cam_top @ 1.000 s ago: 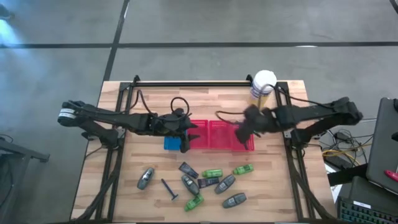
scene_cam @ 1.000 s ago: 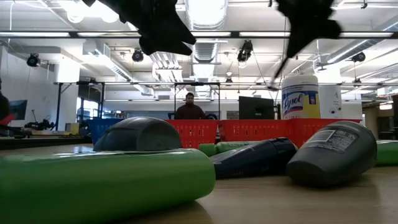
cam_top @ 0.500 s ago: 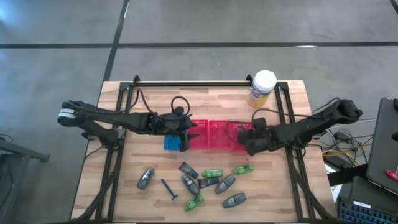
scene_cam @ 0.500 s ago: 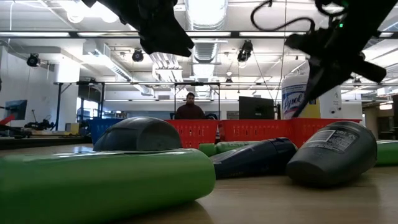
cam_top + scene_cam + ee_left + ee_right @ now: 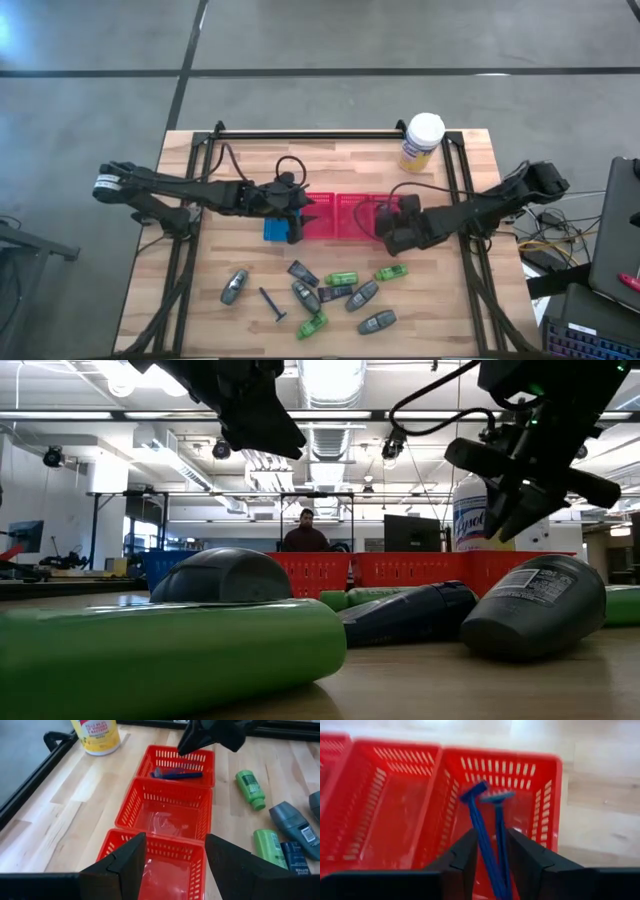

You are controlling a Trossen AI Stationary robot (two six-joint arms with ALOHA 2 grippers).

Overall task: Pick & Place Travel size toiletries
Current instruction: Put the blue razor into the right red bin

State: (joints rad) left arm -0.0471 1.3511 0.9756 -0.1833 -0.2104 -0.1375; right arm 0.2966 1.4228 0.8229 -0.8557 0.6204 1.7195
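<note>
The toiletries lie loose on the near half of the table: grey oval bottles [image 5: 235, 287] [image 5: 377, 321], green bottles [image 5: 341, 278] [image 5: 391, 272], dark packs [image 5: 302, 272] and one razor [image 5: 270, 303]. Two blue razors [image 5: 487, 820] lie in the rightmost red tray [image 5: 400, 212], also seen in the left wrist view [image 5: 177, 774]. My right gripper [image 5: 492, 836] [image 5: 388, 232] hovers just over that tray, fingers a narrow gap apart above the razor handles. My left gripper [image 5: 175, 855] [image 5: 297, 222] is open above the leftmost red tray [image 5: 150, 870].
Three red mesh trays [image 5: 352, 215] sit in a row at the table's middle, with a blue tray [image 5: 273, 231] at their left end. A white-capped yellow-labelled jar [image 5: 422, 142] stands near the far right corner. A person [image 5: 305, 535] sits in the room behind.
My right gripper has moved from above the rightmost red tray's far side toward the near edge, and has come down closer to the tray. The left arm has kept still.
</note>
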